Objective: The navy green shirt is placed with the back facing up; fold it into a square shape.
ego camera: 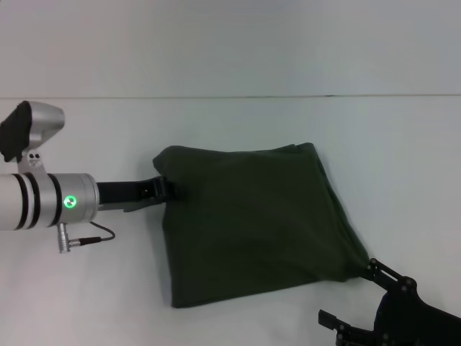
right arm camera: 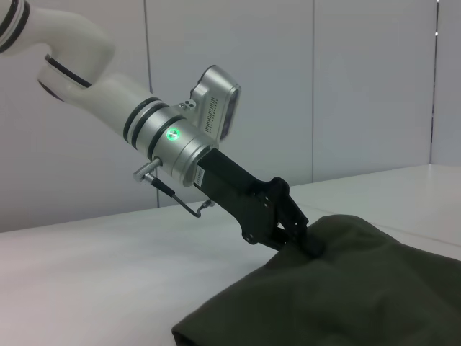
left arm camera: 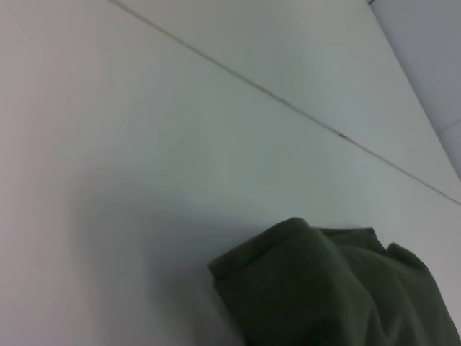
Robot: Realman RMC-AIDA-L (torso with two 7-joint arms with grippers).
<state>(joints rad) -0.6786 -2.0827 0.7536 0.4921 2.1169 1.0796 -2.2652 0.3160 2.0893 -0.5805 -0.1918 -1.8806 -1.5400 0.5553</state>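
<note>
Shirt: I saw the navy green shirt (ego camera: 252, 223) lying on the white table (ego camera: 86, 288), roughly centre, folded into a rough four-sided shape w/ slanted edges, not a clean square. Soft matte dark olive cloth, plain side up, no lettering visible.
Shirt edges: near edge fairly straight; left far corner (left arm camera: 288, 249) looked thick & rounded, layered fold w/ soft creases.
Table: smooth, pale, flat; thin seam line across the far part.
Left gripper: left gripper (ego camera: 167, 189) was at the shirt's left edge near the far corner; in the right wrist view its black fingers (right arm camera: 306, 238) were pinched closed on the cloth edge, which rose slightly there. Arm: glossy white/silver cylinder w/ green light.
Right gripper: right gripper (ego camera: 360, 299) sat low at the shirt's near right corner, black angular frame; one finger tip touching the cloth corner. Jaws: wide open.
</note>
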